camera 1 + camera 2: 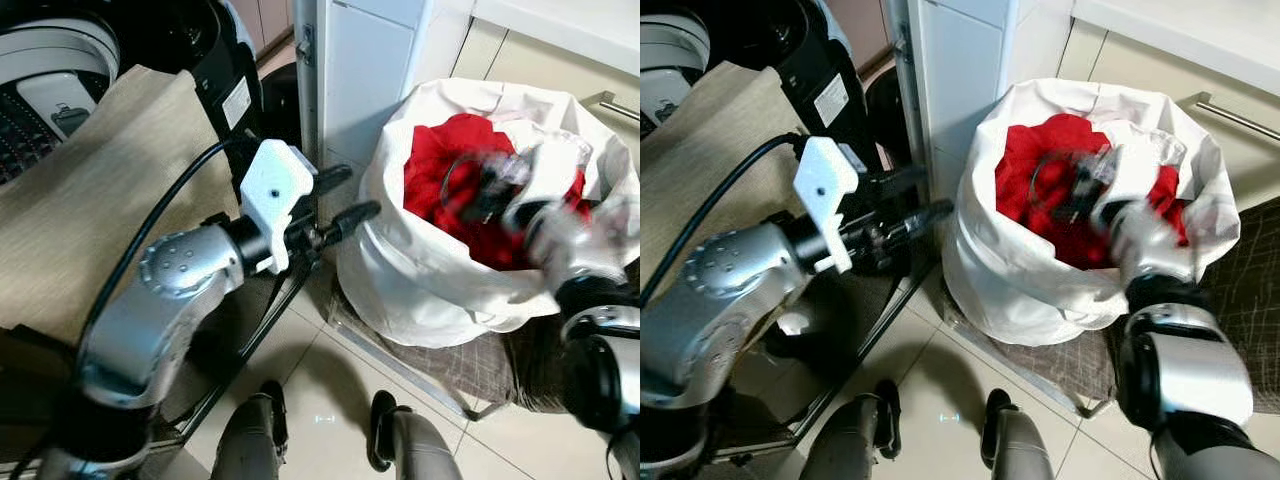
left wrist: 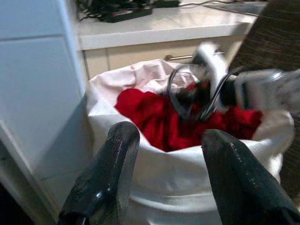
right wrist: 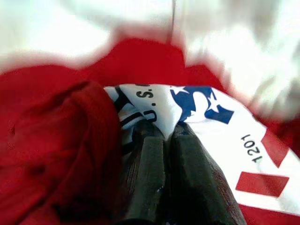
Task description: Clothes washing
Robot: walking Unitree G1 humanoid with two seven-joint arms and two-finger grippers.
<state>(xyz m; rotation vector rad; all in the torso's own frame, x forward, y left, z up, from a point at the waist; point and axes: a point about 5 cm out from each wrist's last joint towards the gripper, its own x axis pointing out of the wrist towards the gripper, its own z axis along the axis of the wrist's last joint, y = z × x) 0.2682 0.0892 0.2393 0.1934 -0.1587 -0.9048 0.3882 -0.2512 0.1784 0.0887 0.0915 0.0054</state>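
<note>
Red garment (image 3: 56,140) — white printed panel, heaped in white bag (image 1: 420,290)

- Pale tiled floor (image 1: 330,370) lies below the grippers.
- White cabinet (image 1: 365,70) stands between them, further back.
- Cream drawers with a metal handle (image 1: 610,103) sit beyond the right one.

Even, bright indoor light is falling across both eye views. The right hand (image 1: 490,190) is smearing with motion blur above the crumpled red cloth garment (image 1: 440,160); soft shadows are pooling on the pale tiled floor (image 1: 330,370).
</note>
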